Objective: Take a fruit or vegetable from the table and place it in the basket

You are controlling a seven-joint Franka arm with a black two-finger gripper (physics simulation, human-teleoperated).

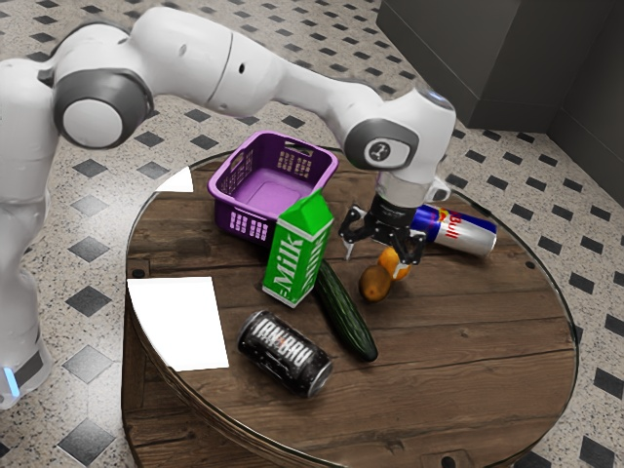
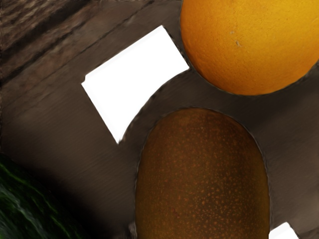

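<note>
My gripper (image 1: 384, 255) is open above the kiwi and orange, its two fingertips wide apart with nothing held between them. The brown kiwi (image 1: 374, 284) lies on the table just below the hand, and the orange (image 1: 395, 262) is beside it, partly hidden by the gripper. In the wrist view the kiwi (image 2: 202, 174) looms large under the hand, near the orange (image 2: 249, 45). A dark green cucumber (image 1: 346, 317) lies between the kiwi and the milk carton; part of the cucumber (image 2: 30, 209) appears in the wrist view. The purple basket (image 1: 255, 207) stands upright behind the carton.
A green milk carton (image 1: 297, 251) stands between the basket and the cucumber. A black can (image 1: 285, 353) lies toward the table's near edge. The Red Bull can (image 1: 456, 231) lies on its side beyond the orange. The round wooden table (image 1: 468, 361) carries bright white patches.
</note>
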